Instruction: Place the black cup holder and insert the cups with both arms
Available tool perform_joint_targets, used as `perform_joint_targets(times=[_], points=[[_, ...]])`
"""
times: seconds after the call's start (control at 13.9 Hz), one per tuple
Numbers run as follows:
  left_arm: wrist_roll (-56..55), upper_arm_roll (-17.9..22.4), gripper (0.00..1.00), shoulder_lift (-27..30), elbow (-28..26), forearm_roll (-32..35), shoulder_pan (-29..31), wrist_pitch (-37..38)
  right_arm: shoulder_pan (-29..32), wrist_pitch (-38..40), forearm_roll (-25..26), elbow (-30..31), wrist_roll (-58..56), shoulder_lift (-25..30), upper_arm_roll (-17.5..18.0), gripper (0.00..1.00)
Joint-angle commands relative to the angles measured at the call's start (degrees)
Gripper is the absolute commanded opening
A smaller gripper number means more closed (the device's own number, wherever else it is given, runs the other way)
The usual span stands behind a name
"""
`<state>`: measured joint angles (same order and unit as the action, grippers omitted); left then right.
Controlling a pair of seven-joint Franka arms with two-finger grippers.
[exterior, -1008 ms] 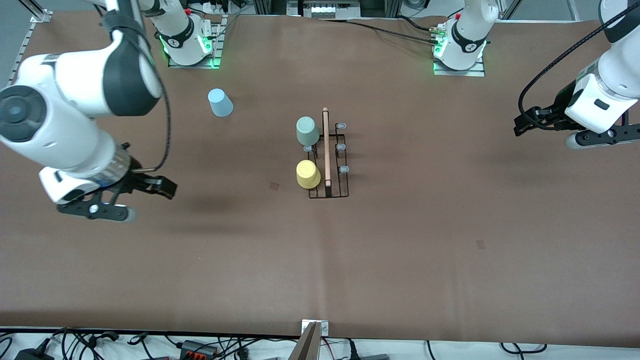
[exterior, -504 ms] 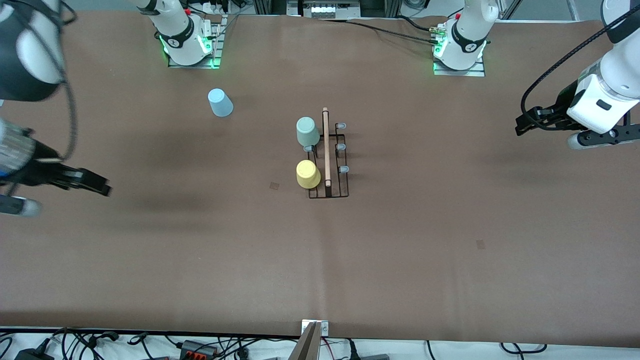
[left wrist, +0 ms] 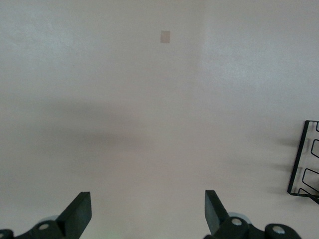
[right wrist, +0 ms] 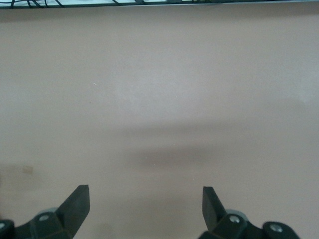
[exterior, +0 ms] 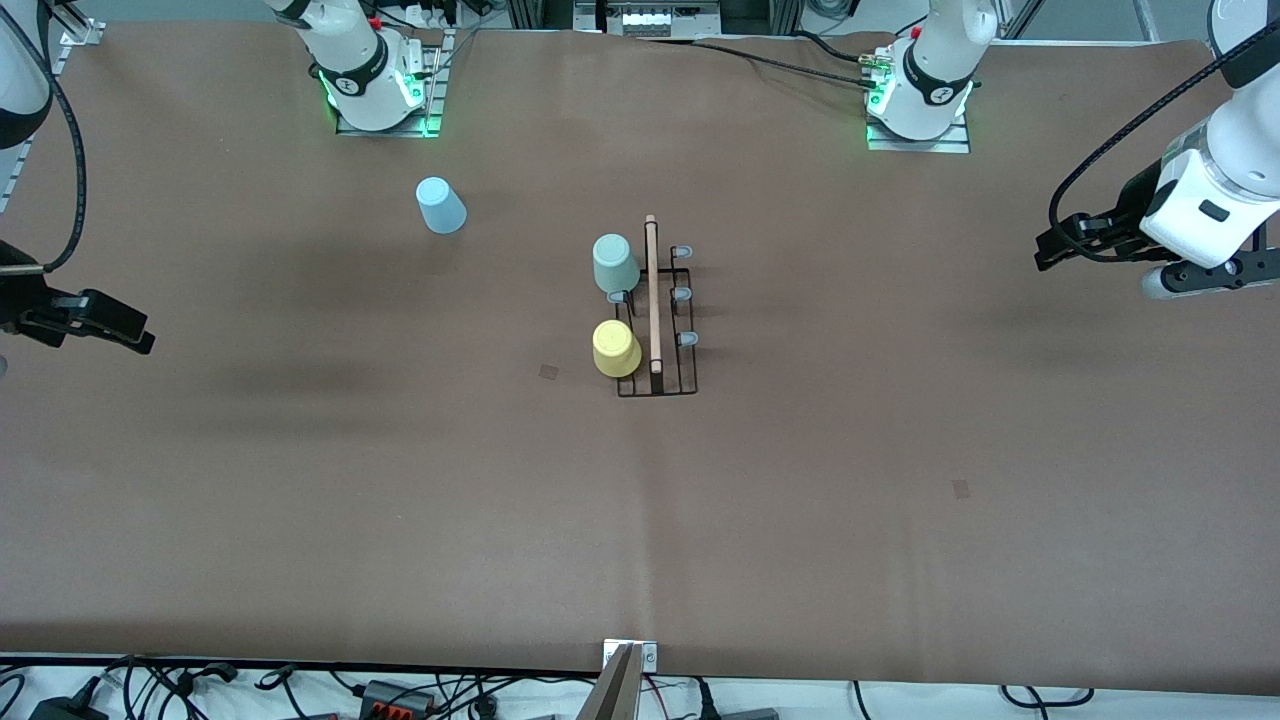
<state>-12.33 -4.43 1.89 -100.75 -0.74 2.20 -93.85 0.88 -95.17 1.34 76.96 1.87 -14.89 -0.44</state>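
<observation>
The black cup holder (exterior: 656, 385) stands mid-table, its wooden handle (exterior: 652, 295) running lengthwise on top. A grey-green cup (exterior: 615, 263) and a yellow cup (exterior: 616, 348) sit upside down on its pegs, on the side toward the right arm's end. The light blue cup (exterior: 440, 205) stands alone on the cloth, farther from the front camera. My right gripper (exterior: 110, 325) hangs open and empty over its end of the table. My left gripper (exterior: 1045, 250) hangs open and empty over the other end. One corner of the holder (left wrist: 303, 159) shows in the left wrist view.
Both arm bases (exterior: 375, 95) (exterior: 920, 100) with green lights stand along the table's back edge. Cables and a metal bracket (exterior: 630, 660) line the front edge. Two small square marks (exterior: 549, 371) (exterior: 961, 488) lie on the brown cloth.
My right arm has drawn back from the table toward its own end, now mostly out of the front view. My left gripper has drifted slightly outward. Cups and holder have not moved.
</observation>
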Motion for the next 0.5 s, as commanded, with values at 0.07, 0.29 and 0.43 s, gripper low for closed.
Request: perform_joint_targets(times=[0.07,0.29,0.43], points=[[0.7,0.0,1.0,0.3,0.1,-0.9,0.3,0.6,-0.6,0.2,0.5,5.3,-2.1,4.2,-1.6,1.0],[0.7,0.0,1.0,0.3,0.1,-0.9,0.3,0.6,-0.8,-0.6,0.1,15.6,-2.0,11.3,-1.5,1.0],[0.7,0.0,1.0,0.3,0.1,-0.9,0.3,0.6,-0.8,-0.7,-0.6,20.4,-2.0,15.2,-1.5,1.0]])
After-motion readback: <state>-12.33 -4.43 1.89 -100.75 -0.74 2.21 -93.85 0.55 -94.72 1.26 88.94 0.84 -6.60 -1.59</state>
